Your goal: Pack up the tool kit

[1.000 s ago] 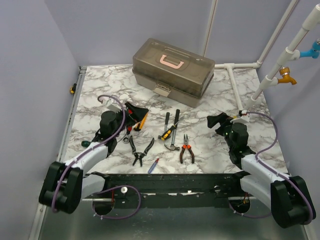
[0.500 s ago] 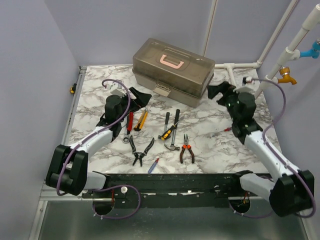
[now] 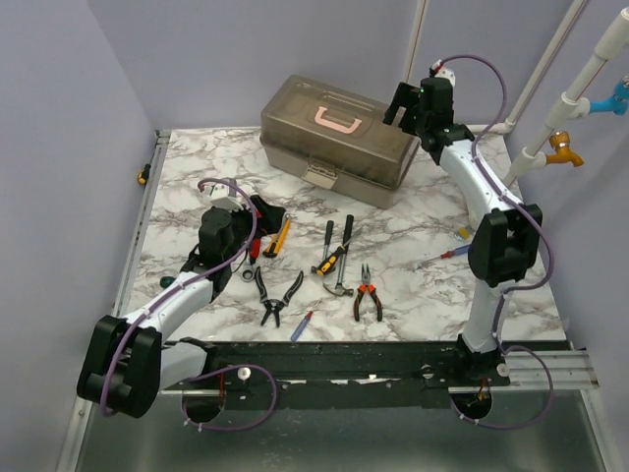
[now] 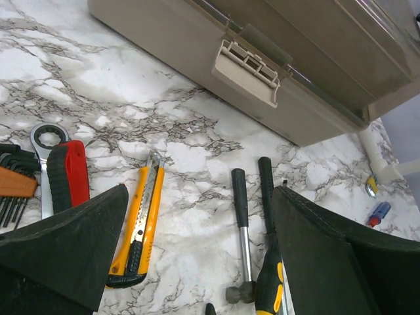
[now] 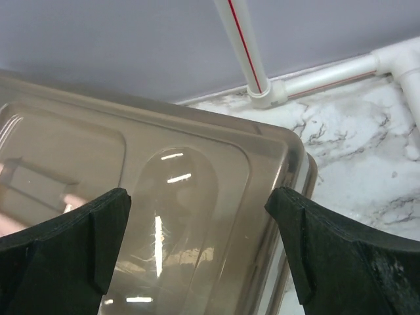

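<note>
The beige-grey toolbox [image 3: 339,147] stands shut at the back of the table, its pink handle [image 3: 335,121] on the smoky lid. My right gripper [image 3: 403,108] is open and empty, just above the lid's right end [image 5: 170,197]. My left gripper [image 3: 272,218] is open and empty, low over the tools at the left. Ahead of it lie a yellow utility knife [image 4: 144,220], a small hammer [image 4: 241,223], a red-handled tool [image 4: 69,177] and the toolbox latch [image 4: 247,63]. Orange pliers [image 3: 368,295] and black pliers [image 3: 278,295] lie near the front.
A ring wrench [image 4: 47,141] and hex keys [image 4: 10,190] lie at the left. A yellow-and-black-handled tool [image 3: 339,261] lies beside the hammer. A small screwdriver [image 3: 303,324] is at the front, a red one [image 3: 442,256] at the right. White pipes [image 5: 256,59] run behind the toolbox.
My right arm has swung up from the table's right side to the back right end of the toolbox. My left gripper went forward towards the box, then drew back a little.
</note>
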Action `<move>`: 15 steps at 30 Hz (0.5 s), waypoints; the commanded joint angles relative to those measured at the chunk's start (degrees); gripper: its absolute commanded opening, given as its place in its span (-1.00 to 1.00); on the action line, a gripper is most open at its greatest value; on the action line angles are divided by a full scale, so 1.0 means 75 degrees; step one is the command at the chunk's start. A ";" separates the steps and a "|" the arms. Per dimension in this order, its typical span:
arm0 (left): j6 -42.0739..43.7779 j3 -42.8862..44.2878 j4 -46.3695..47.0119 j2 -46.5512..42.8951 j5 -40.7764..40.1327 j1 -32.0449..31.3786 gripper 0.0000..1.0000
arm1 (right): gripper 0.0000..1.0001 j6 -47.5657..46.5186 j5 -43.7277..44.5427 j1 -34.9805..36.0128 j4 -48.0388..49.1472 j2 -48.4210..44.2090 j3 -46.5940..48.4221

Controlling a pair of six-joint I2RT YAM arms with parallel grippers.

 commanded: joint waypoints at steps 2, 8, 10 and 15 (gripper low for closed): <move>0.0185 0.0098 0.0533 0.0136 0.0246 -0.0049 0.86 | 1.00 -0.0206 -0.0029 0.0249 -0.2886 0.1664 0.1716; 0.0149 -0.0064 0.0794 0.0089 0.0184 -0.0047 0.86 | 0.99 0.0844 -0.1255 0.1328 -0.0642 -0.0168 -0.1958; 0.0149 -0.0038 0.0764 0.0140 0.0197 -0.0044 0.87 | 0.99 0.1330 -0.0718 0.1908 -0.0348 -0.0808 -0.2771; 0.0094 0.0105 0.0644 0.0295 0.0314 -0.0044 0.88 | 1.00 0.1928 0.0576 0.3206 -0.0024 -0.2089 -0.3968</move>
